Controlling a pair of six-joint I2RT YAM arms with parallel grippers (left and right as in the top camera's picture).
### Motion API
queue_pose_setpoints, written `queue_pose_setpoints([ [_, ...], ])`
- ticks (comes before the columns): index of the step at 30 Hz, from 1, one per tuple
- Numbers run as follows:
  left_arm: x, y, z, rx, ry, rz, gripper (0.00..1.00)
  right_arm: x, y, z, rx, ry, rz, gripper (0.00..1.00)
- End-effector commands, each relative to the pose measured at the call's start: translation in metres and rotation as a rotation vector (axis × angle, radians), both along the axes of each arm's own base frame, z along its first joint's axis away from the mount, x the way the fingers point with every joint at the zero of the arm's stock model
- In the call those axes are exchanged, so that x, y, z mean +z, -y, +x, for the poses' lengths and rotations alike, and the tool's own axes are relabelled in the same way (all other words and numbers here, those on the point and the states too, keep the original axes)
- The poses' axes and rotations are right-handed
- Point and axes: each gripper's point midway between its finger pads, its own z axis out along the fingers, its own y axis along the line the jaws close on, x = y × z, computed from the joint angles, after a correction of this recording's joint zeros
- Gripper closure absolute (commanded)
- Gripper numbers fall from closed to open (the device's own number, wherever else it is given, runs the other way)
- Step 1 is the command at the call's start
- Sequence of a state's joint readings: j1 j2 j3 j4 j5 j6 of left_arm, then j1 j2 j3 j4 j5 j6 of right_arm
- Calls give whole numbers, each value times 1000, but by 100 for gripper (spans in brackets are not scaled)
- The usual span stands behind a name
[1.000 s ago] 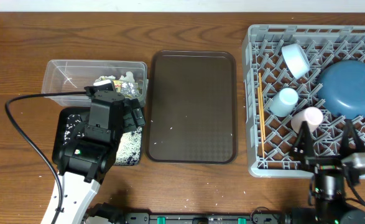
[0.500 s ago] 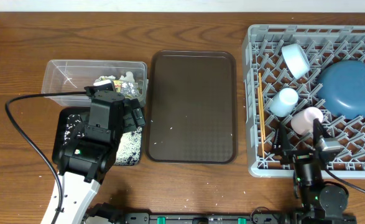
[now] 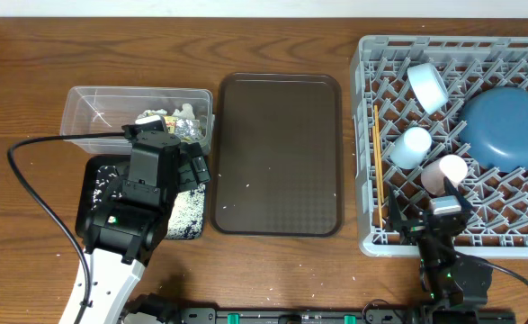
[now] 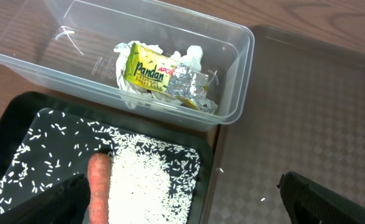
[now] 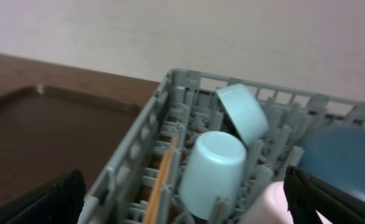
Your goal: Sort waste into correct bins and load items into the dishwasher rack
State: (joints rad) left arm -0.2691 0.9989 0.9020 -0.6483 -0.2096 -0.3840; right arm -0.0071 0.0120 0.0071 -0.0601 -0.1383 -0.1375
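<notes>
At right, the dishwasher rack (image 3: 452,42) is loaded with blue plate (image 3: 506,126), white bowl (image 3: 427,85), pink cup (image 3: 445,171), light-blue cup (image 3: 409,147) and chopsticks (image 3: 378,162); wrapper (image 4: 150,70) and tissue (image 4: 191,56) are binned in the clear tub (image 4: 39,37), carrot (image 4: 99,186) and rice (image 4: 151,183) in the black tray (image 4: 20,118); left gripper (image 4: 182,202) and right gripper (image 5: 182,202) are held wide, empty. Little is judged left.

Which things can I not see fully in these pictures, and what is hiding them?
- Small orange carrot: left wrist view, lower end cut off by the bottom edge; overhead, hidden under the left arm.
- Pink cup: right wrist view, blurred, mostly cut off by the bottom edge.
- Crumpled white tissue: left wrist view, mostly covered by the yellow-green printed wrapper.
</notes>
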Motion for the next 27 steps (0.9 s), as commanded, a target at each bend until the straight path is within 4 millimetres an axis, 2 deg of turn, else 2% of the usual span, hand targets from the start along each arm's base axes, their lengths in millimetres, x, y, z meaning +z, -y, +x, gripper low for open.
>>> queue_pose_setpoints([
  [1,0,-3,0,0,-2,21,0,-1,7,0,-39,6,-90,1],
  [4,0,-3,0,0,-2,21,0,-2,8,1,-49,3,-65,1],
  [10,0,-3,0,0,-2,21,0,-2,29,1,-178,-11,104,1],
  [27,0,-3,0,0,-2,21,0,-2,24,1,-164,-14,157,1],
])
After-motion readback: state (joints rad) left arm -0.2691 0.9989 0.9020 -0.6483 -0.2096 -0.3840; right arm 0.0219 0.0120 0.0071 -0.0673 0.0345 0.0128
